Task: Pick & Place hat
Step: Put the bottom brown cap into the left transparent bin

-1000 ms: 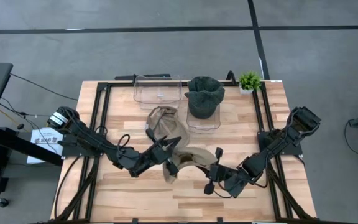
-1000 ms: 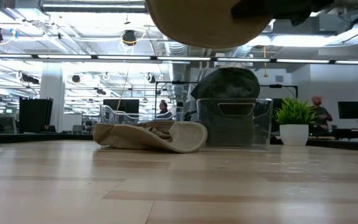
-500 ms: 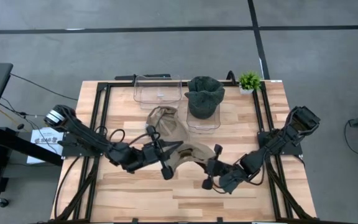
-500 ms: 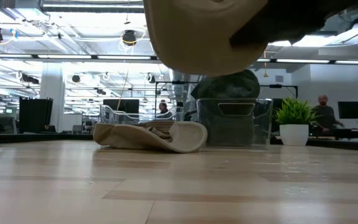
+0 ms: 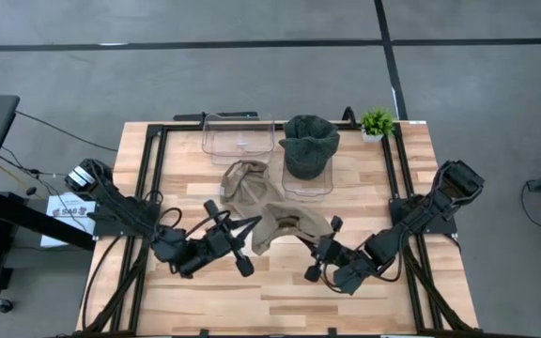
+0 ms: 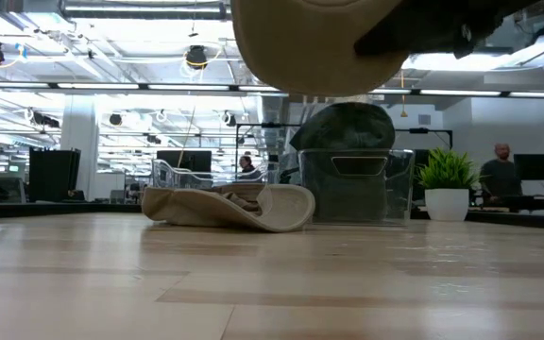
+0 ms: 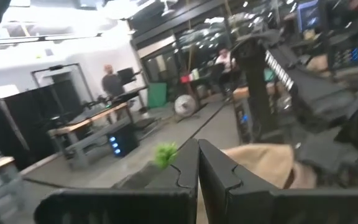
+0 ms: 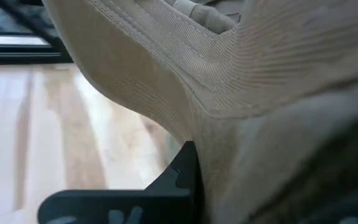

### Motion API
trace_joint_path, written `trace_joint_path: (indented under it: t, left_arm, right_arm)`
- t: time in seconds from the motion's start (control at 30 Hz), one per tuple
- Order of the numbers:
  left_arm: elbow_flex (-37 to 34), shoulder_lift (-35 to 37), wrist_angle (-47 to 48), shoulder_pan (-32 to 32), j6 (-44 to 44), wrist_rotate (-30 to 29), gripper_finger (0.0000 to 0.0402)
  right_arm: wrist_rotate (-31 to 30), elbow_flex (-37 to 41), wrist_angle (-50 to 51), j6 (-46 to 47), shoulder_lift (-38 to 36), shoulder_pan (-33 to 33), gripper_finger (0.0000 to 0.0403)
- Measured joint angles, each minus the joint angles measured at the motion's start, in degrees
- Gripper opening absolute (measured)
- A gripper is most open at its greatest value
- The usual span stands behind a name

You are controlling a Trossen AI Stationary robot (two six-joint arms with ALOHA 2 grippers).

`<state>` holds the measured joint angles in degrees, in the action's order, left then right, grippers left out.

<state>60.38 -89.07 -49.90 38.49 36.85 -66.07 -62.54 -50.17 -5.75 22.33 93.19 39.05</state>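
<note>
A tan hat [image 5: 289,225] hangs in the air over the table's middle, held by my right gripper [image 5: 310,242], which is shut on it. In the low view the tan hat [image 6: 319,47] floats high above the wood. It fills the right wrist view [image 8: 241,81]. My left gripper [image 5: 247,225] is shut and stands just left of the hat, apart from it; its shut fingers [image 7: 197,165] point at the tan hat [image 7: 266,165]. A second tan hat [image 5: 247,183] lies flat on the table behind. My right gripper pinches the tan hat by its edge on the near right side [image 8: 216,137], coming from the table's right and slanting toward the far left. One finger [image 8: 182,171] shows below the cloth; the other is hidden by the hat. The hat is lifted clear of the table.
A dark green hat [image 5: 308,145] sits in a clear bin [image 5: 322,186] at the far middle. An empty clear bin [image 5: 238,136] stands to its left, and a small potted plant [image 5: 377,122] at the far right corner. Bare wood lies along the near edge.
My left gripper has drawn back toward the table's left and near edge, off the tan hat. The hat's drooping left end, which reached toward the near edge, has come up, and the hat now hangs compact from my right gripper. It dipped and then rose again.
</note>
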Motion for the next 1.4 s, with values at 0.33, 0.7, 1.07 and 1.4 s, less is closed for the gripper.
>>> trace_joint_path:
  t: [0.33,0.7,1.07,1.4]
  left_arm:
    - [-0.02,3.08,0.15,6.17,5.08,-8.27,0.0006]
    - [-0.02,6.57,1.52,9.81,12.04,-10.29,0.0006]
    - [-0.04,6.57,7.63,11.18,16.93,-9.73,0.0006]
    - [-0.11,6.57,19.09,15.00,12.95,6.41,0.0006]
  right_arm:
    - [28.95,-0.02,-11.93,-15.59,0.00,0.58,0.0002]
    - [61.82,-0.02,-27.35,-34.64,2.56,0.59,0.0005]
    - [80.49,-0.02,-39.16,-33.89,2.82,-2.40,0.0007]
    - [86.68,0.00,-64.42,-17.29,19.48,-9.22,0.0008]
